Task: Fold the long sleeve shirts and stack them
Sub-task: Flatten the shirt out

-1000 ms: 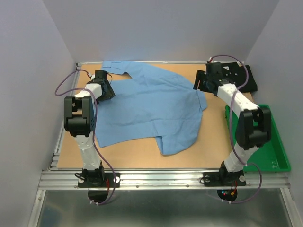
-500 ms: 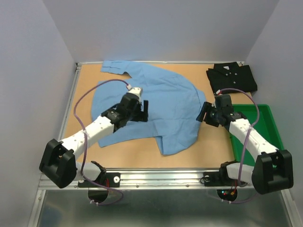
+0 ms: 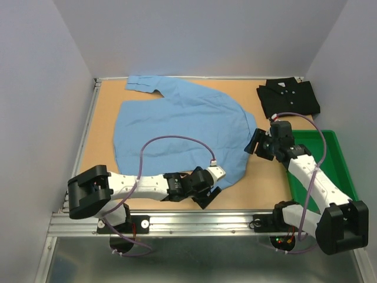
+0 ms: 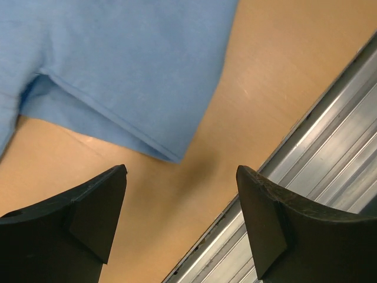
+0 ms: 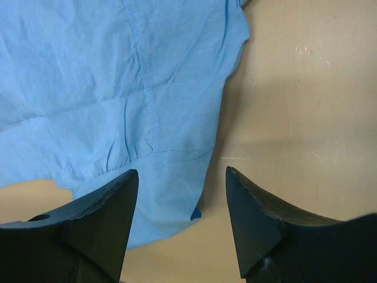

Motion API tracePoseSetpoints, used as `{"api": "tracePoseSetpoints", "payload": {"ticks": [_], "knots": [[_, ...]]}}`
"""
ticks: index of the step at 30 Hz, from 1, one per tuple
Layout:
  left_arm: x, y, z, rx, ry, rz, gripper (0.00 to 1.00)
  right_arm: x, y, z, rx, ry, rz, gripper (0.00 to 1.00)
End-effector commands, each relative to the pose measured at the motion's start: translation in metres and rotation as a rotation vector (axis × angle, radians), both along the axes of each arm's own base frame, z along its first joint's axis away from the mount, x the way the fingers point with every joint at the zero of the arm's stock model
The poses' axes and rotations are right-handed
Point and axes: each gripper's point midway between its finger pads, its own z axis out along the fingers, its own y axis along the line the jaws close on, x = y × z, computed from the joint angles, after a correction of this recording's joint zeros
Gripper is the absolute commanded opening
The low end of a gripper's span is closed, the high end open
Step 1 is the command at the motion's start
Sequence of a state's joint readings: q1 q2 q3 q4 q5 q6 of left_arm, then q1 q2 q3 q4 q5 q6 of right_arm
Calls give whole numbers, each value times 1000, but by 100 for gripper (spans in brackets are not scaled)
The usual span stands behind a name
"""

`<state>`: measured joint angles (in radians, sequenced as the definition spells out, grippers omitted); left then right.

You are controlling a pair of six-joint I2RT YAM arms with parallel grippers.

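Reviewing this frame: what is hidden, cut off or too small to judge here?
Green tray, top view: the right arm covers much of its floor, so its contents are unclear.
Black shirt, top view only: too small to check the fold; absent from both wrist views.
Light blue shirt, wrist views: only portions of the body and a sleeve show, the rest cut off by frame edges.
Left gripper, top view: it hides the shirt's near corner.

Two collared long sleeve shirts: one light blue shirt (image 3: 182, 130), one black shirt (image 3: 288, 97). One green plastic tray (image 3: 341, 159) and one wooden table (image 3: 103, 118). Two robot arms: left arm (image 3: 141, 184), right arm (image 3: 309, 177).
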<state>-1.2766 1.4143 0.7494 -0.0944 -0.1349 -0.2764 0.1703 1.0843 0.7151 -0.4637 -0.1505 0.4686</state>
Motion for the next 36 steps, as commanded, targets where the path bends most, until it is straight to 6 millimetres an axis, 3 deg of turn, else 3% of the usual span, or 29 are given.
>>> {"api": "tracePoseSetpoints", "payload": {"ticks": [1, 7, 14, 21, 31, 33, 36], "knots": [[0, -13, -3, 25, -90, -41, 86, 0, 1, 5, 19, -29, -3, 66], [16, -19, -15, 135, -156, -12, 84, -3, 1, 9, 24, -49, 0, 66], [31, -22, -8, 141, -222, 48, 79, -4, 3, 18, 33, -76, 11, 66], [22, -27, -22, 161, -175, -1, 74, -1, 1, 22, 14, -93, 15, 66], [12, -14, -45, 255, -102, -2, 63, 1, -2, 21, -4, -90, 9, 66], [12, -13, -49, 271, -98, 1, 52, 2, -3, 21, -8, -90, 7, 66], [16, -15, -48, 277, -108, 13, 18, 3, -3, 23, -12, -95, 7, 66]]}}
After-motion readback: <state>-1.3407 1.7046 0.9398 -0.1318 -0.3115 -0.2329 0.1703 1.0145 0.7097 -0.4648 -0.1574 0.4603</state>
